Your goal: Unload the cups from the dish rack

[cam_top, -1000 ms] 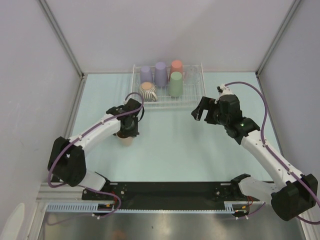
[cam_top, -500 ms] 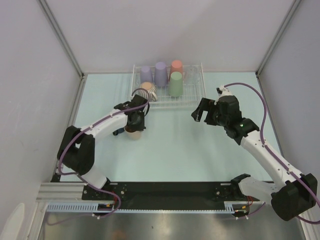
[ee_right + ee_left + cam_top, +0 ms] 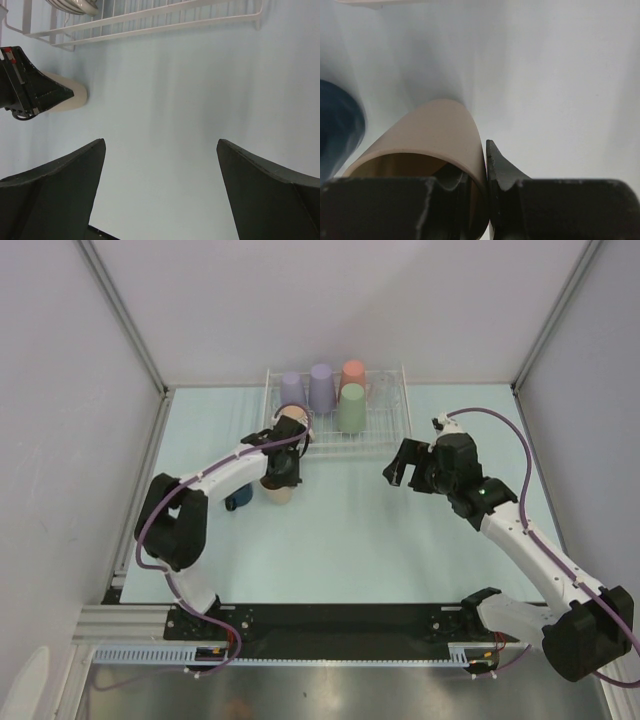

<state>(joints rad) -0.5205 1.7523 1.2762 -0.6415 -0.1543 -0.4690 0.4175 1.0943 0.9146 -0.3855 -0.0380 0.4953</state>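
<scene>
My left gripper (image 3: 484, 172) is shut on the rim wall of a tan cup (image 3: 435, 135), with one finger inside the cup and one outside. From above, this cup (image 3: 281, 493) sits low over the table just in front of the dish rack (image 3: 385, 410). A dark navy mug (image 3: 238, 500) stands on the table to its left. In the rack are two lavender cups (image 3: 291, 388) (image 3: 320, 385), a salmon cup (image 3: 352, 372), a green cup (image 3: 350, 406) and a ribbed cup (image 3: 295, 422) partly hidden by my left arm. My right gripper (image 3: 400, 466) hangs open and empty right of the rack's front.
The right wrist view shows the rack's front wire edge (image 3: 150, 20), the tan cup (image 3: 70, 97) and my left gripper (image 3: 30, 87) at the left. Grey walls close in the table on three sides. Both arm bases stand at the near edge.
My left gripper has carried the tan cup right and farther back, toward the rack's front left corner, uncovering the navy mug. The right arm has barely moved.
</scene>
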